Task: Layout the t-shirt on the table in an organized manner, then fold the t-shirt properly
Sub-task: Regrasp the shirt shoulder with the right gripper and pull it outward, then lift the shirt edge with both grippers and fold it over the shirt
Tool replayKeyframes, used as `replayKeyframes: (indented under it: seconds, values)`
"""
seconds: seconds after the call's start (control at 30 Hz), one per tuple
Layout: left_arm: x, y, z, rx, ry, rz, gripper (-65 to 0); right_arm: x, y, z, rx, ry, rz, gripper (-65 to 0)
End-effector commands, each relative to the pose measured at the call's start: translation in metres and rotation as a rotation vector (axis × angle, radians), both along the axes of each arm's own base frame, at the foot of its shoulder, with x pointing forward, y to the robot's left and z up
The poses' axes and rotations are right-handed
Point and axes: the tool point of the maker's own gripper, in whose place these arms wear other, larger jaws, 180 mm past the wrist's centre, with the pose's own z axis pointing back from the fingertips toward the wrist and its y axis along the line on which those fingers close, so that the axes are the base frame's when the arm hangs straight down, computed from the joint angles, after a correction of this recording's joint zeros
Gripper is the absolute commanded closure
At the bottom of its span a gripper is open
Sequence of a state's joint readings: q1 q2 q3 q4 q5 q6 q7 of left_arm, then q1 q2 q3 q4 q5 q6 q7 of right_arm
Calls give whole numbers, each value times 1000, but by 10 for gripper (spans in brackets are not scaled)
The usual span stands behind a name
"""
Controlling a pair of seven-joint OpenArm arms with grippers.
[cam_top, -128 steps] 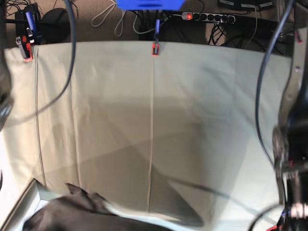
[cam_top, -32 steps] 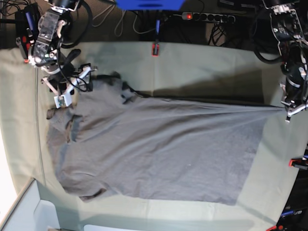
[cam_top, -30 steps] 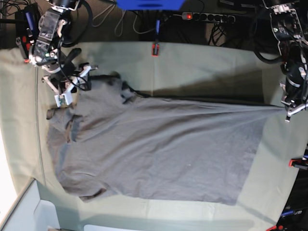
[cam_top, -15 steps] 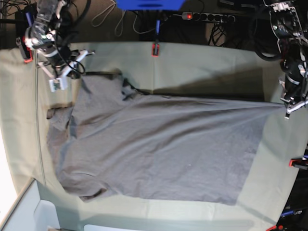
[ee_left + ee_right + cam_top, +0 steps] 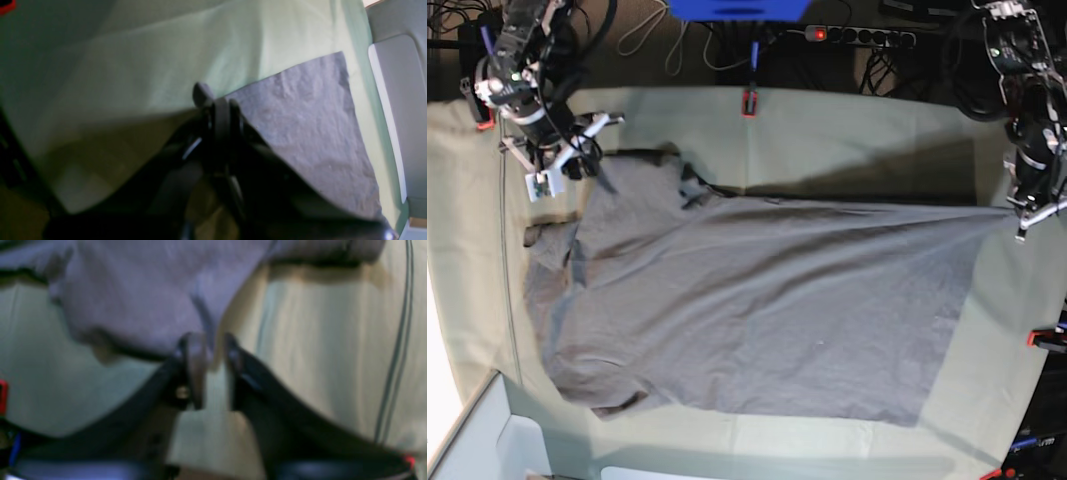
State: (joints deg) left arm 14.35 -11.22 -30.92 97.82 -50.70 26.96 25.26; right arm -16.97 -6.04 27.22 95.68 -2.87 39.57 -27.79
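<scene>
Right hand at the far-left shoulder, fingers parted around a fold of soft dark grey t-shirt, spread flat across the creased pale green tabletop, left hand pinching the stretched hem corner

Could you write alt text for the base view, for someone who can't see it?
A dark grey t-shirt lies spread on a pale green table. The left gripper pinches its hem corner; the right gripper is at its shoulder.
</scene>
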Motion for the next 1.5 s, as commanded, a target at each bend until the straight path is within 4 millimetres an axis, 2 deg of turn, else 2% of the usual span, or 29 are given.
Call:
replayKeyframes:
  seconds: [0.0,0.1,0.17,0.23,0.4,0.47,0.53,0.77,0.83,1.03,1.13,1.27,1.47]
  values:
    - [5,7,13,29,-36,8,0,7,-1,6,6,-31,4,-222]
    - [5,6,13,27,-36,8,0,11,3,-5,34,-11,0,-352]
    - [5,6,13,26,-37,8,0,14,6,-15,59,8,-3,-401]
    - [5,6,13,26,-37,8,0,11,9,-25,79,34,-5,-419]
    - [5,6,13,27,-36,8,0,13,13,-29,93,42,-2,-415]
    - [5,6,13,27,-36,8,0,13,14,-29,93,43,-1,-390]
    - [5,6,13,27,-36,8,0,12,14,-30,95,47,-1,-325]
    - [5,7,13,30,-35,8,0,-9,18,-53,125,121,-11,0]
    - [5,7,13,30,-35,8,0,-19,15,-50,109,127,-11,0]
    - [1,7,10,32,-23,10,0,-56,16,-21,46,101,-2,0]
    - [-4,9,-4,12,10,22,0,-72,15,-1,5,85,8,0]
    - [-8,10,-10,8,26,27,0,-87,31,17,19,70,51,0]
    - [-8,10,-9,8,24,26,0,-109,77,34,133,70,131,0]
